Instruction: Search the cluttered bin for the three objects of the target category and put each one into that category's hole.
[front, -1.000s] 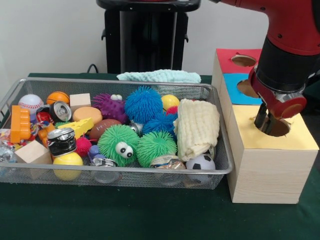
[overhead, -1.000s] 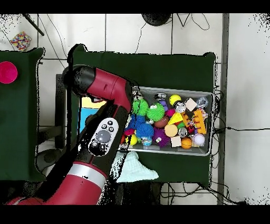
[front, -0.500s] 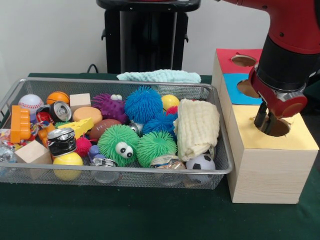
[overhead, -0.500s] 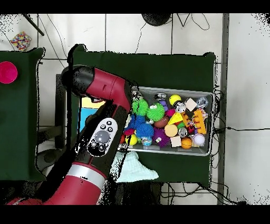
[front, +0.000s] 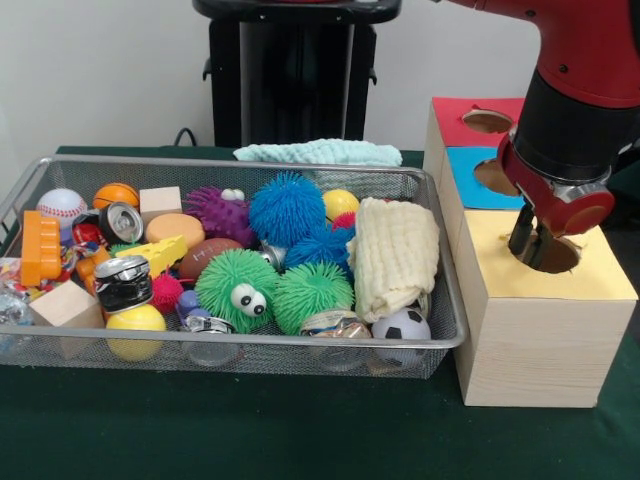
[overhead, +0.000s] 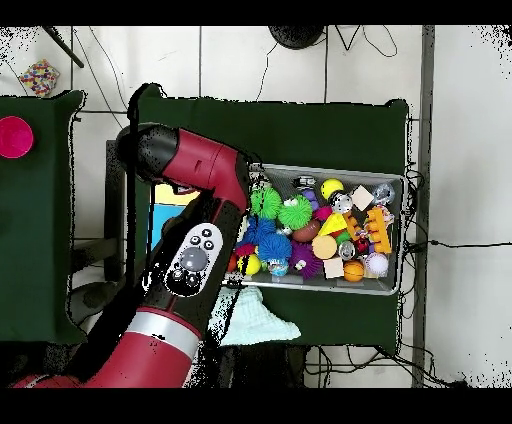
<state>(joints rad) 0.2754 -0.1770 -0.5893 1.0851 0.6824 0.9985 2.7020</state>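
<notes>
Hanging over the yellow-topped section of the wooden box, the gripper has its tips at the yellow hole; whether it holds anything cannot be told. Beside the box, the wire bin holds spiky balls, crushed cans, blocks and a folded cream cloth, touching its right wall.

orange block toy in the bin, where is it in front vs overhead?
Front view: the orange block toy lies at the bin's left end, below the baseball.
Overhead view: orange block toy sits at the bin's right end, by the right wall.
Shared landmark: the yellow ball, near the front rim in the front view, near the top wall in the overhead view.
</notes>
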